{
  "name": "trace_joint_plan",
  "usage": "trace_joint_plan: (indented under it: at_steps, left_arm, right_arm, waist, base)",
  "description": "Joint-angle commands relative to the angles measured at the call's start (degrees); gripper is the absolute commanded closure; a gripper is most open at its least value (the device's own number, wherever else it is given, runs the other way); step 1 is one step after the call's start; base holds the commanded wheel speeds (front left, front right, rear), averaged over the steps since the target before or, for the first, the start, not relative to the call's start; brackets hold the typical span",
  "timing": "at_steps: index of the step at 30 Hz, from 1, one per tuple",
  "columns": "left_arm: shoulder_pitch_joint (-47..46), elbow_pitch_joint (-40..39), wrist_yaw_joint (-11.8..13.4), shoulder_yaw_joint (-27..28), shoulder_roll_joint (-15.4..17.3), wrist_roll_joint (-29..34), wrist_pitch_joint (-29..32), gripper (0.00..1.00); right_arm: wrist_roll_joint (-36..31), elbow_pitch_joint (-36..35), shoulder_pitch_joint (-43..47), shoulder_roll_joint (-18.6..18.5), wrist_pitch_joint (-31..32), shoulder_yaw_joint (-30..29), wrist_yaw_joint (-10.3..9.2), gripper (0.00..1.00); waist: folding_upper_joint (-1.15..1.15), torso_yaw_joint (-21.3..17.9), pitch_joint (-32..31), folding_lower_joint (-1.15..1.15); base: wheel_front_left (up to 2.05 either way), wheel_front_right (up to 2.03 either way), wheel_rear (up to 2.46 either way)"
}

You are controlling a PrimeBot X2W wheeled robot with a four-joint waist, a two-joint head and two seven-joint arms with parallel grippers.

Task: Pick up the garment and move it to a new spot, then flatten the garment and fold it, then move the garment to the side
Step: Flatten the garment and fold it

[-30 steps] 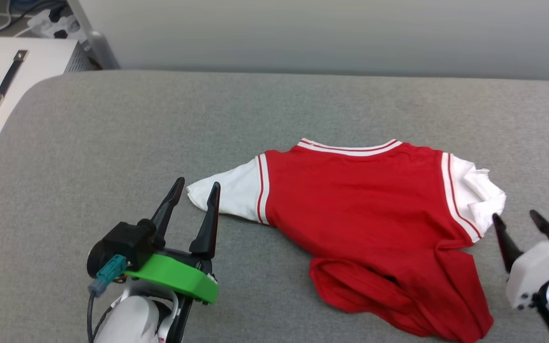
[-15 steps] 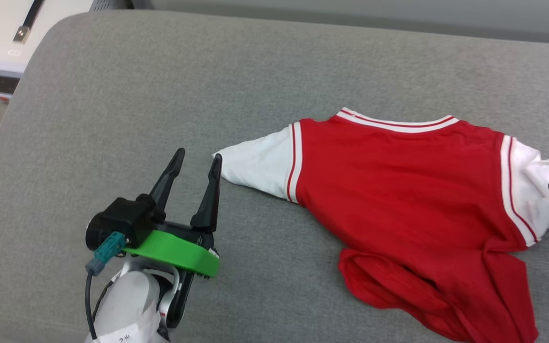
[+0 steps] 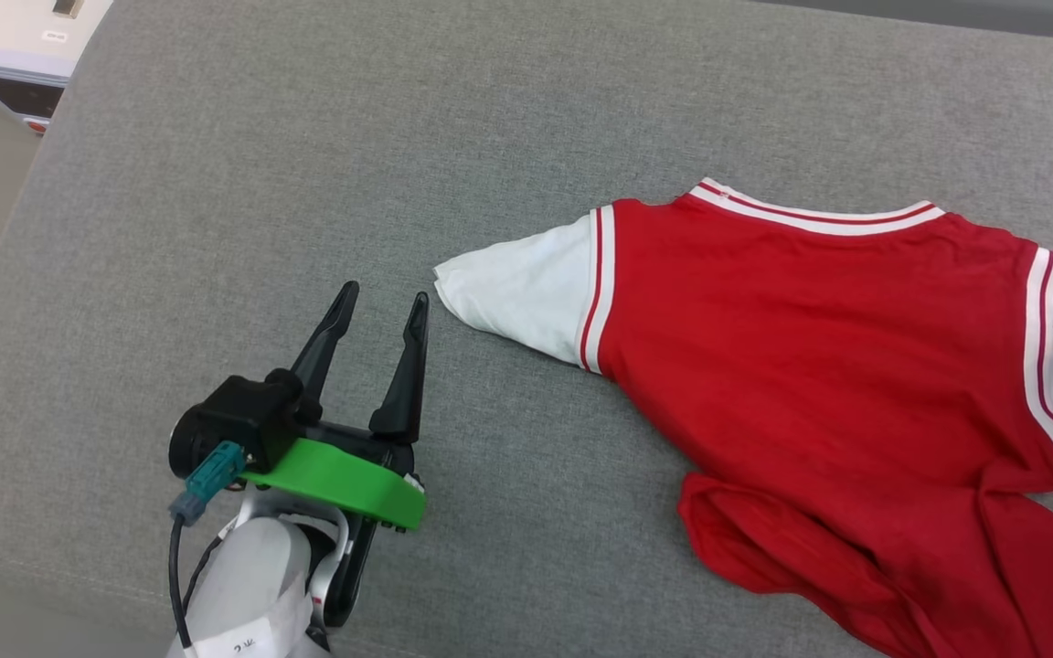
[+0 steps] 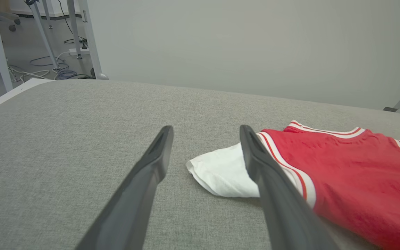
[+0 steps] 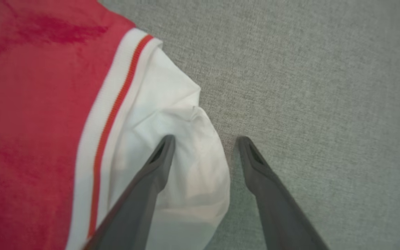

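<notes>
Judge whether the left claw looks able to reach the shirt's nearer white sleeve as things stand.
Probably yes: the left claw stands open, tips just short of the white sleeve, with flat grey surface between them.

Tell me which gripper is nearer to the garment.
Right. The right gripper is at the garment, its open fingers straddling one white sleeve at its edge. The left gripper sits beside the other sleeve, apart from it, over the grey surface.
</notes>
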Motion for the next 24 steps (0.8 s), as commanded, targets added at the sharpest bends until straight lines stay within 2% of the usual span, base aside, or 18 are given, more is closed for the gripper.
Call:
trace_joint_plan:
  at_steps: [1, 9, 20, 22, 23, 24]
  left_arm:
    - [-1.28, 0.27, -0.31, 0.05, 0.47, -0.03, -0.32, 0.00]
    - [-0.72, 1.15, -0.32, 0.61, 1.05, 0.11, -0.32, 0.00]
    - [0.35, 1.57, -0.32, 0.79, 1.53, -0.07, -0.32, 0.00]
    - [0.33, 1.64, -0.33, 0.72, 1.66, -0.16, -0.33, 0.00]
    - [0.32, 1.71, -0.33, 0.71, 1.74, -0.19, -0.33, 0.00]
    - [0.33, 1.79, -0.33, 0.73, 1.80, -0.22, -0.33, 0.00]
  right_arm:
    - [0.66, 1.53, 0.77, 1.21, -0.47, 0.58, -0.06, 1.00]
    - [2.86, 2.26, 1.96, 2.49, -6.91, -2.87, -0.06, 1.00]
    - [1.47, 4.94, 6.28, 4.58, -13.03, -10.88, -0.06, 1.00]
    - [-0.09, 6.48, 6.98, 5.12, -13.98, -12.73, -0.06, 0.30]
    - [-1.18, 7.41, 7.07, 5.54, -14.84, -14.07, -0.06, 0.00]
    - [-2.05, 8.23, 7.00, 5.96, -15.48, -15.32, -0.06, 0.00]
  waist:
    - [0.00, -0.40, -0.29, 0.00]
    - [0.00, -3.20, -3.68, 0.00]
    - [0.00, -6.31, -6.16, 0.00]
    - [0.00, -6.58, -6.15, 0.00]
    - [0.00, -6.70, -6.18, 0.00]
    - [0.00, -6.82, -6.23, 0.00]
  base:
    - [0.00, 0.00, 0.00]
    - [0.00, 0.00, 0.00]
    - [0.00, 0.00, 0.00]
    - [0.00, 0.00, 0.00]
    - [0.00, 0.00, 0.00]
    - [0.00, 0.00, 0.00]
